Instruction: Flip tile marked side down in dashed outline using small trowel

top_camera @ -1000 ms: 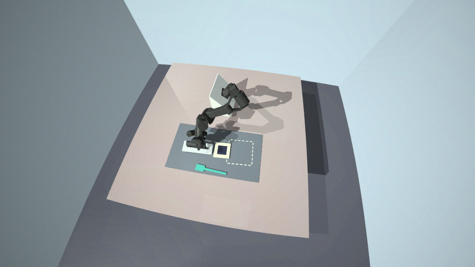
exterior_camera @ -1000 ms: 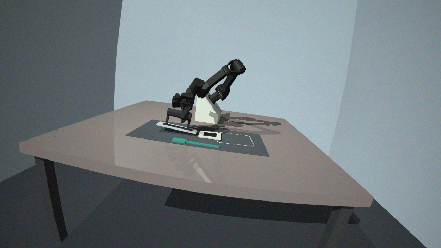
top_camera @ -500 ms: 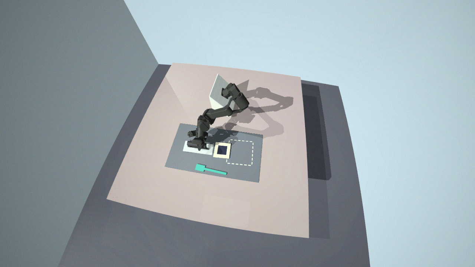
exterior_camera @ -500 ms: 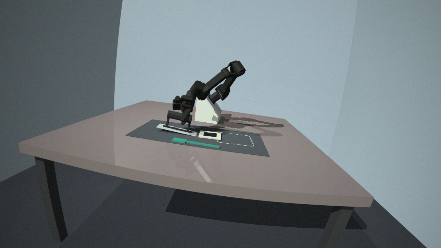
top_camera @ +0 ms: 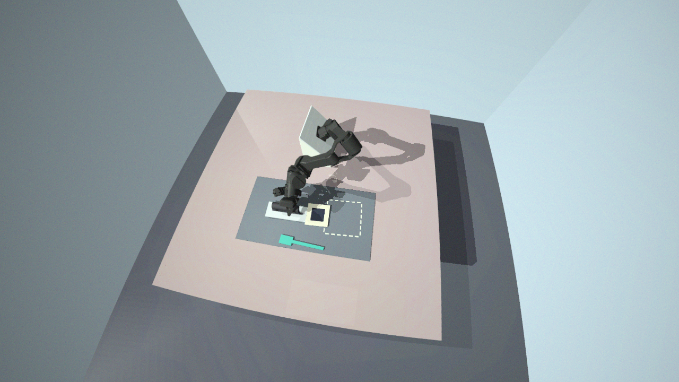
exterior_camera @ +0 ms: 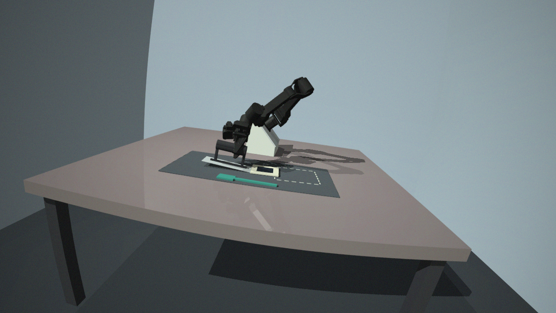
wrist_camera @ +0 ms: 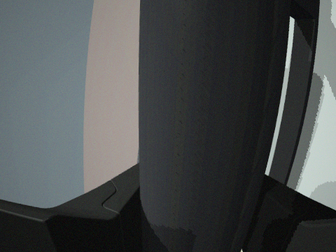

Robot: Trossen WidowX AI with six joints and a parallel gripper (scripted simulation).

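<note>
The tile (top_camera: pixel 317 214) (exterior_camera: pixel 265 170) lies flat on the mat (top_camera: pixel 250 228) (exterior_camera: pixel 177 167), cream with its dark marked square facing up. Its right edge slightly overlaps the left side of the dashed outline (top_camera: pixel 360 235) (exterior_camera: pixel 319 183). My gripper (top_camera: pixel 290 209) (exterior_camera: pixel 238 148) is shut on the thick dark handle of the trowel (top_camera: pixel 276 215) (exterior_camera: pixel 207 160) (wrist_camera: pixel 210 105). The trowel's white blade is tilted, rear end raised, front edge low at the tile's left edge. Whether that edge is under the tile I cannot tell. In the wrist view the handle hides most of the scene.
A teal paddle-shaped tool (top_camera: pixel 308 245) (exterior_camera: pixel 256 182) lies on the mat's front part, in front of the tile. The arm's pale wedge-shaped base (top_camera: pixel 311 130) (exterior_camera: pixel 261 141) stands behind the mat on the pinkish table (top_camera: pixel 213 266) (exterior_camera: pixel 116 167).
</note>
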